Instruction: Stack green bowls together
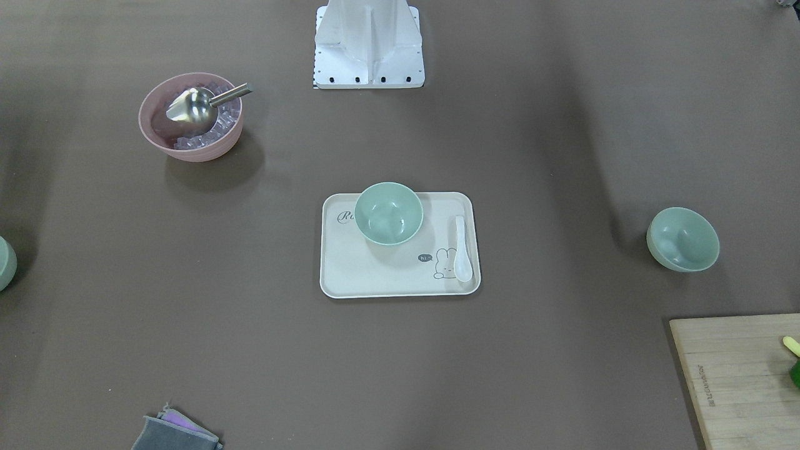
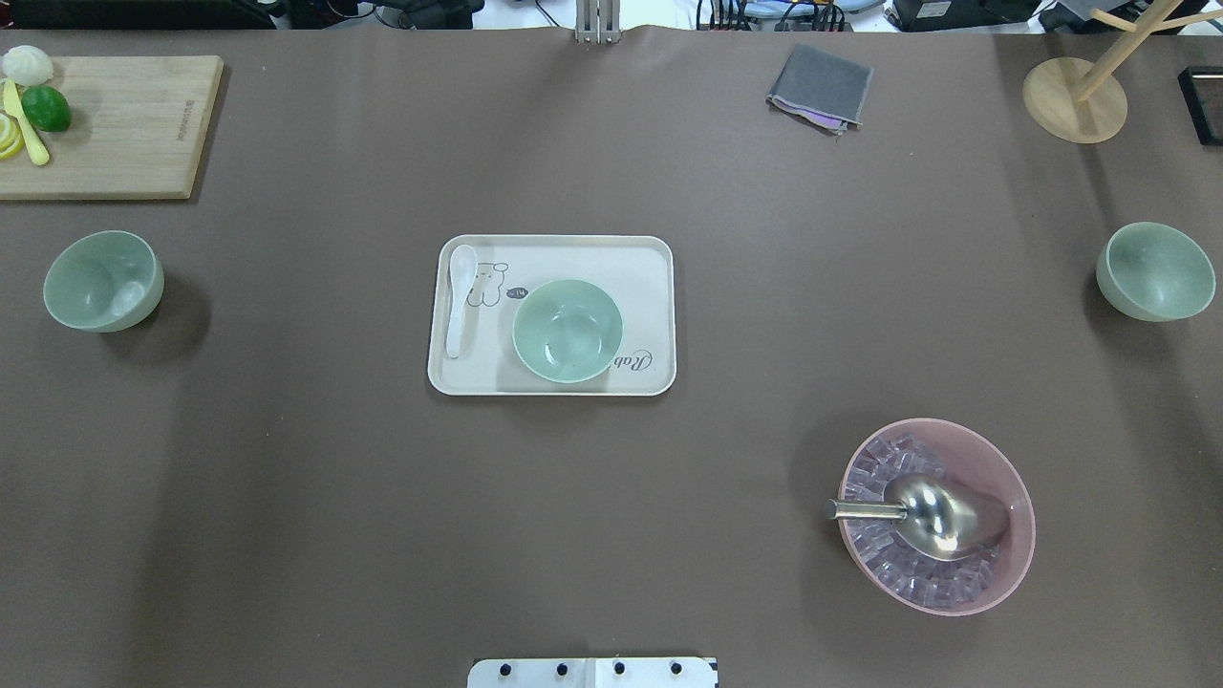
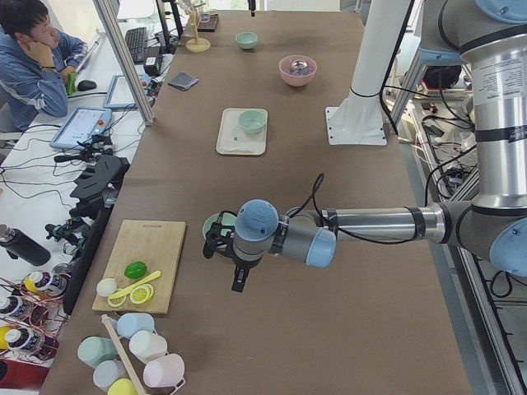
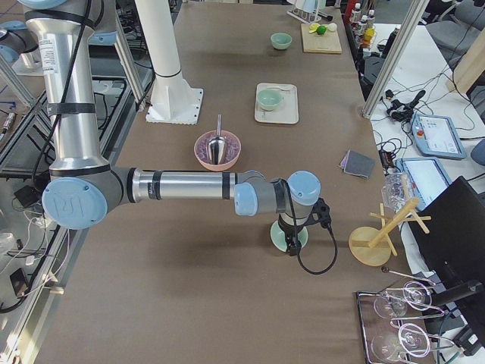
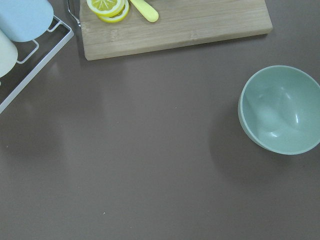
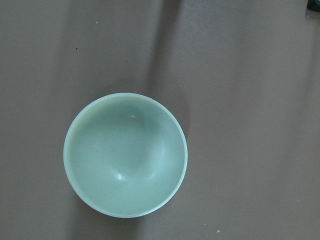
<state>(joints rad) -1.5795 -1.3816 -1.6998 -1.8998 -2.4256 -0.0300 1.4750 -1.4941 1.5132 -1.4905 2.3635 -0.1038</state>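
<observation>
Left tool (image 3: pixel 239 282) and right tool (image 4: pixel 290 249) at separate green bowls.
Left bowl (image 5: pixel 280 110) lies beside its tool; right bowl (image 6: pixel 125 155) lies beneath its tool; neither bowl is gripped.

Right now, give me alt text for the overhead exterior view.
Three pale mint-green round plastic bowls stand apart, unstacked: the centre bowl on a cream rectangular tray beside a white spoon, the left bowl and the right bowl at the view's edges. A larger pink bowl of clear cubes with a metal scoop sits lower right.

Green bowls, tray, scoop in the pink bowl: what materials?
Green bowls: probably plastic, glossy; highlights are small and bright. Tray: cream plastic or melamine, satin, with printed rabbit; can't tell which. Scoop: polished metal, mirror-like reflections.
</observation>
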